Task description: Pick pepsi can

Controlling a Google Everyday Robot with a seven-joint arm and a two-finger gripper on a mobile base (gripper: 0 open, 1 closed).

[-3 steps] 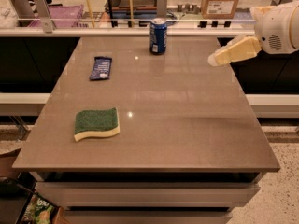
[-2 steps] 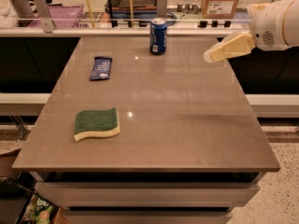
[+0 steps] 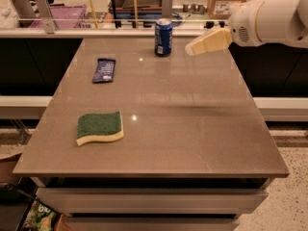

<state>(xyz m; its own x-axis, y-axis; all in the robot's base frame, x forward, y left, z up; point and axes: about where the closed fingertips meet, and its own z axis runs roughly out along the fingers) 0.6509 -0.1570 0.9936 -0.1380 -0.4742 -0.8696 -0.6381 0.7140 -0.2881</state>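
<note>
Progress: approach stage only, nothing grasped. Pepsi can (image 3: pixel 163 31) stands upright at the far edge of the table (image 3: pixel 202 134), upper centre of the frame, untouched. Gripper (image 3: pixel 191 48) hangs in the air just right of the can and slightly lower in the frame, its cream tip pointing left toward the can. A clear gap of tabletop shows between them. Whether the gripper is open or closed I cannot tell from this angle; it reads as one tapered wedge. It holds nothing.

Left to do, as I judge it: close the last gap, bracket the can body, clamp, lift. All of the pick itself is ahead.

Change from the earlier frame: the gripper has travelled left across the upper right of the frame, from well apart to near the can. White arm (image 3: pixel 274 16) has come further into view with it. Can, dark-blue snack packet (image 3: pixel 104 70) and green sponge (image 3: pixel 99 127) sit where they were.
</note>
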